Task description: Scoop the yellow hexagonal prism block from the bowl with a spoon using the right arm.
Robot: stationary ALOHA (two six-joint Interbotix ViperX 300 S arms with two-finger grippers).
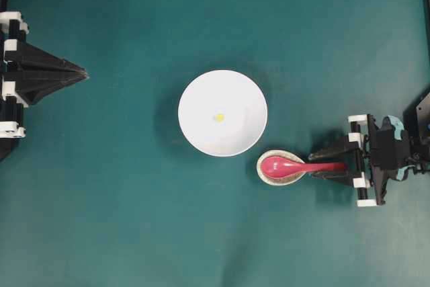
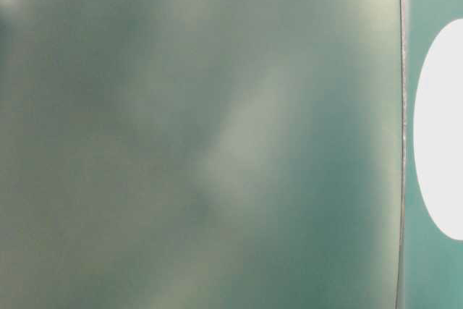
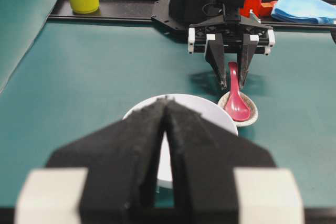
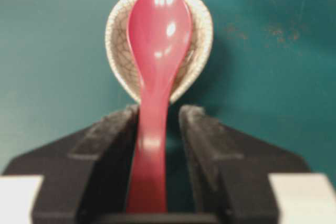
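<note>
**A:** Overhead first: what sits highest, nearest the lens?

**B:** The left gripper. The right one is low over the teal table (image 1: 121,220), its fingers either side of the spoon (image 1: 295,165) handle. The spoon's long axis runs left to right, scoop toward the bowl (image 1: 222,112), resting in the speckled spoon rest (image 1: 265,174). The yellow hexagonal prism block (image 1: 219,117) lies near the bowl's centre. The left gripper (image 1: 80,73) waits at the left edge, fingertips together.

**A:** Table level?

**B:** Mostly a blurred teal-grey surface; only a white slice of the bowl (image 2: 441,132) shows at right.

**A:** Left wrist?

**B:** Closest, the left gripper's fingers (image 3: 147,145), tips meeting, hiding much of the bowl and the block. Beyond, the spoon (image 3: 236,98) points handle-first toward the right gripper (image 3: 231,80).

**A:** Right wrist?

**B:** The pads (image 4: 110,135) flank the handle, a narrow gap on the right side; whether the left pad touches, I cannot tell. The handle's end is cut off below.
</note>
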